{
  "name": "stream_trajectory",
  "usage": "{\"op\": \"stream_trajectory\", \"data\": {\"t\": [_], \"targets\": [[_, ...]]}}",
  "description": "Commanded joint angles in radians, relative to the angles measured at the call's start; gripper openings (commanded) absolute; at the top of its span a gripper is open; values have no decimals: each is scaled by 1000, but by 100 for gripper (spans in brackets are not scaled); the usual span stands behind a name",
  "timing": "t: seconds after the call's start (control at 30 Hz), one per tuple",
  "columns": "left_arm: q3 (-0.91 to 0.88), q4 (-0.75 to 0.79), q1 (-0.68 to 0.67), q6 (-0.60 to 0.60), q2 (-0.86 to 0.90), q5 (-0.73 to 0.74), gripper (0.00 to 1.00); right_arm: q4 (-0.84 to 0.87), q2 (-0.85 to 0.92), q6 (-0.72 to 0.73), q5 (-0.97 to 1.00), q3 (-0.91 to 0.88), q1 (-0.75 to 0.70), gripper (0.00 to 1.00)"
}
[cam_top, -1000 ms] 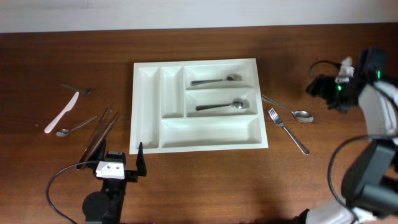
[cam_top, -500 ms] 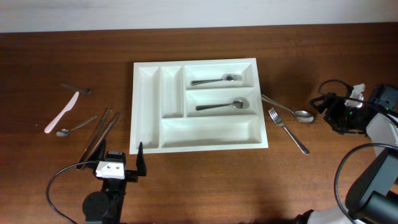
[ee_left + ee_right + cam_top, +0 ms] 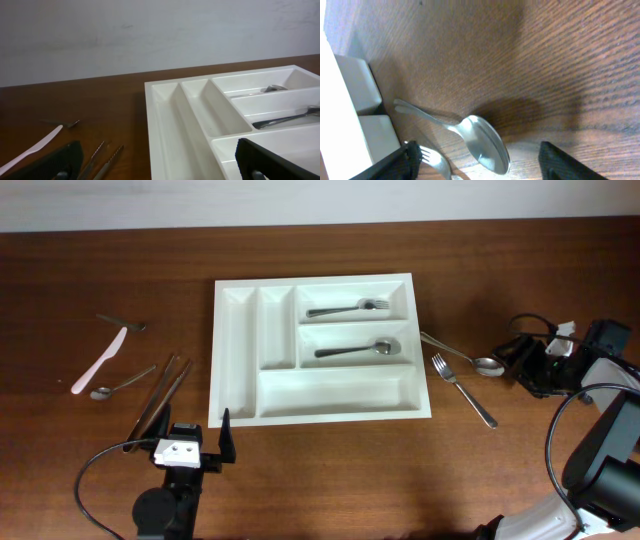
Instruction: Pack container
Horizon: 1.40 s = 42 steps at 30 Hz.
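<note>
Tray (image 3: pixel 316 280): sat mid-table (image 3: pixel 500 260); fork (image 3: pixel 348 308) in top long compartment, spoon (image 3: pixel 350 351) in middle one. Left gripper (image 3: pixel 160 162): hung by tray's near-left corner, jaws spread wide, empty. Right gripper (image 3: pixel 480 160): stood right of tray, jaws apart either side of loose spoon (image 3: pixel 481 145) bowl, nothing gripped. Loose fork (image 3: pixel 462 388): lay just beside that spoon.
</note>
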Motion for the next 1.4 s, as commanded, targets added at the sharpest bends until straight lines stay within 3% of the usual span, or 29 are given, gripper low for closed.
{"op": "stream_trajectory", "data": {"t": [0.0, 0.37, 0.43, 0.47, 0.57, 0.6, 0.73, 1.07, 1.37], "targets": [[-8, 3, 6, 19, -6, 7, 99, 14, 34, 10, -19, -6, 13, 73], [-8, 3, 6, 19, -6, 7, 99, 62, 88, 33, -16, -8, 75, 69], [-8, 3, 6, 19, -6, 7, 99, 65, 88, 33, -15, -8, 75, 61], [-8, 3, 6, 19, -6, 7, 99, 65, 88, 33, -12, -8, 75, 52], [-8, 3, 6, 19, -6, 7, 99, 64, 88, 34, -7, -8, 75, 36], [-8, 3, 6, 19, -6, 7, 99, 63, 88, 39, 4, -8, 75, 22], [-8, 3, 6, 19, -6, 7, 99, 61, 88, 41, 11, -8, 75, 4], [-8, 3, 6, 19, -6, 7, 99, 69, 88, 59, 23, -8, 63, 4], [-8, 3, 6, 19, -6, 7, 99, 90, 88, 68, 21, -8, -39, 4]]}}
